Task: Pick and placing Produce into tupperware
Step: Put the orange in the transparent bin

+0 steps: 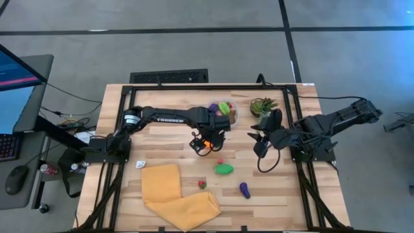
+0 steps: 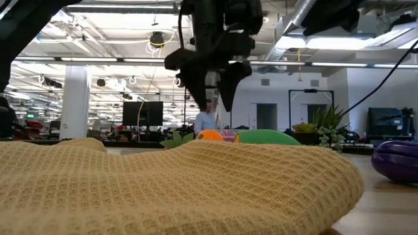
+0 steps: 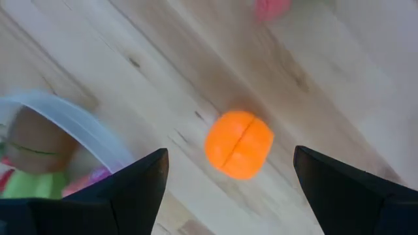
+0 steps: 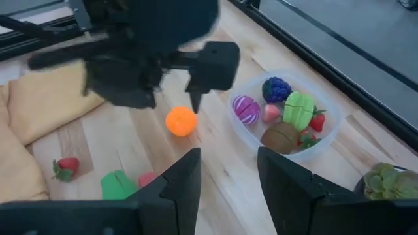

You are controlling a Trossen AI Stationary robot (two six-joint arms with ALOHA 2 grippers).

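Hovering spread wide directly above the orange toy fruit (image 3: 239, 143): the left end effector (image 1: 206, 140), fingers (image 3: 130, 189) straddling the piece on either side with bare wood showing between each finger and the fruit, nothing pinched yet. Lying on the counter (image 1: 162, 133) almost midway between those fingers, slightly toward one of them, the round orange piece; showing a seam across its middle, running roughly crosswise to the line between the fingers, though being near-round, the axis probably mattering little. Judging the coming move as a straight drop and a squeeze, no sideways shift needed beyond a small centring. Sitting just beside the fruit, on the far side from the cloth, the clear tub (image 4: 285, 114), already holding purple, magenta, green, brown and red pieces, so only a short carry remaining once gripped. Waiting farther off toward the right edge, the right end effector (image 1: 259, 141), fingers standing narrowly apart around nothing, pointing at the same spot but well apart from the orange piece, so clearly the farther arm. Lying nearer the front edge, apart from both arms, a green piece (image 1: 224, 169), a purple piece (image 1: 244, 189), small red pieces (image 1: 202, 184) and a yellow cloth (image 1: 169, 188).
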